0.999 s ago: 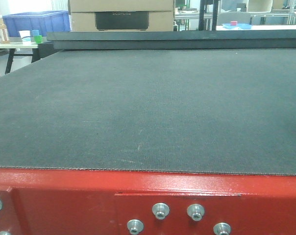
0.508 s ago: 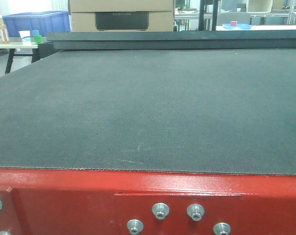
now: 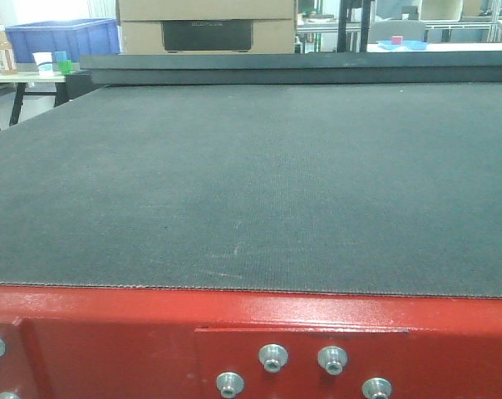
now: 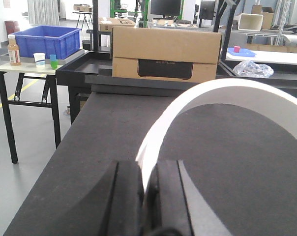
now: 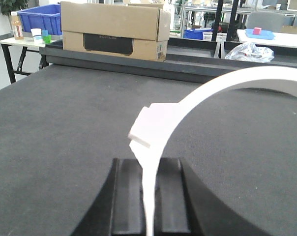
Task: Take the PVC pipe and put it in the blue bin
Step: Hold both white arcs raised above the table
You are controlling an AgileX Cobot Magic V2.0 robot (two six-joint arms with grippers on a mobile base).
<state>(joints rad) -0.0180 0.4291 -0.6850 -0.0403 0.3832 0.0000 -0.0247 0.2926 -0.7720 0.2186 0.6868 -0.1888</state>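
The PVC pipe shows as a curved white band arching up and right from my left gripper, whose jaws are shut on its edge. In the right wrist view a white curved piece with a stepped notch rises from my right gripper, which is shut on its thin wall. Whether both views show the same pipe I cannot tell. The blue bin stands on a small side table at the far left, and also shows in the right wrist view and the front view. Neither pipe nor grippers show in the front view.
A dark felt-covered table with a red front edge lies below. A cardboard box stands at its far end. A bottle and cups stand on the side table by the bin. Clear bag at far right.
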